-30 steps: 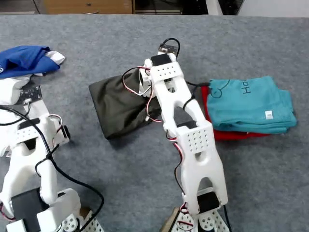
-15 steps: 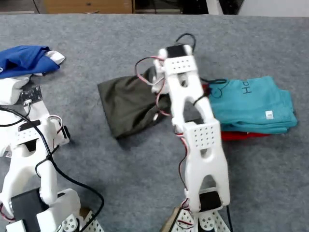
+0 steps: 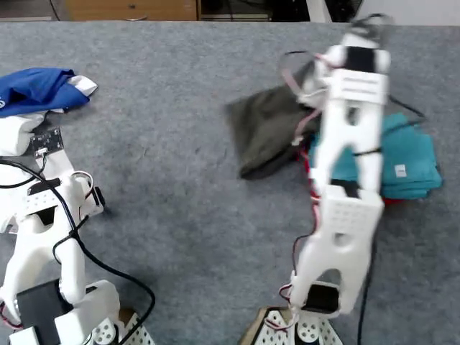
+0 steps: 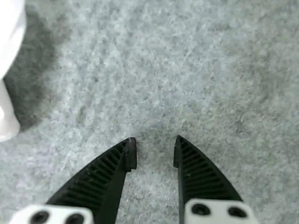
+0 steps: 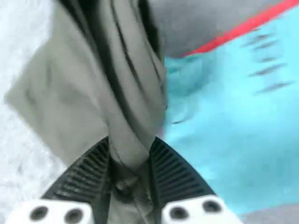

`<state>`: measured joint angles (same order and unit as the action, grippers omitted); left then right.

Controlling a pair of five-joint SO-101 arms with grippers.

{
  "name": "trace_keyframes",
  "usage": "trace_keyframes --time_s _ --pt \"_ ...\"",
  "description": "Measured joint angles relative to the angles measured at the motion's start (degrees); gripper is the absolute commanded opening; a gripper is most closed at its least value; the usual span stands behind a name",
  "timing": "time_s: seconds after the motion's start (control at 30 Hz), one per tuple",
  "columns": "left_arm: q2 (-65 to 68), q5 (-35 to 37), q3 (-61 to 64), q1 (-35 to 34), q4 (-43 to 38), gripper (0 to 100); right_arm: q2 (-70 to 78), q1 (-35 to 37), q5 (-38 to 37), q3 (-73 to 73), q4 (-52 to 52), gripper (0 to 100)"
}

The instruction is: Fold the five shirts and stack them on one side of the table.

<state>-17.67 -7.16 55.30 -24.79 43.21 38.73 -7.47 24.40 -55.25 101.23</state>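
Observation:
A folded dark olive shirt (image 3: 269, 129) hangs from my right gripper (image 3: 316, 100), which is shut on its right edge; the right wrist view shows the olive shirt (image 5: 107, 88) pinched between the fingers (image 5: 88, 172). Its right edge overlaps a folded teal shirt (image 3: 399, 162) stacked on a red shirt (image 3: 345, 198) at the table's right side. The teal shirt (image 5: 233, 121) and a red shirt edge (image 5: 243, 23) lie just beyond the gripper. A crumpled blue shirt (image 3: 39, 88) lies at the far left. My left gripper (image 4: 154, 151) stands open over bare carpet near the left edge.
Grey carpet (image 3: 158, 201) covers the table. The left arm (image 3: 43, 215) and its cables stand at the front left. A wooden cabinet (image 3: 129, 8) runs behind the table's far edge.
My right gripper has carried the olive shirt to the right, from the table's middle up against the teal and red stack. The left arm has not moved.

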Motion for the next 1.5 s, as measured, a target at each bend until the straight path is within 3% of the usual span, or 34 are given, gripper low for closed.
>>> trace_keyframes --time_s 0.33,0.5,0.67,0.87,1.0,1.33,1.4,1.5 --pt "0.0 0.0 0.0 0.0 0.0 15 -1.8 -23.1 -8.7 0.0 0.1 0.4" --pt "0.0 0.0 0.0 0.0 0.0 15 -1.8 -30.1 -12.7 0.0 0.1 0.4" --pt "0.0 0.0 0.0 0.0 0.0 15 -1.8 -30.9 -17.9 1.1 0.1 2.8" --pt "0.0 0.0 0.0 0.0 0.0 15 -1.8 -30.8 -24.2 6.0 0.1 21.9" --pt "0.0 0.0 0.0 0.0 0.0 15 -1.9 -30.8 -28.7 7.3 0.1 29.0" --pt "0.0 0.0 0.0 0.0 0.0 15 -20.0 -30.9 -31.3 8.2 0.1 28.6" --pt "0.0 0.0 0.1 0.0 0.0 15 -23.4 -29.9 -31.2 9.8 0.1 23.9" --pt "0.0 0.0 0.3 0.0 0.0 15 -25.8 -25.5 -31.2 15.9 0.1 8.4"
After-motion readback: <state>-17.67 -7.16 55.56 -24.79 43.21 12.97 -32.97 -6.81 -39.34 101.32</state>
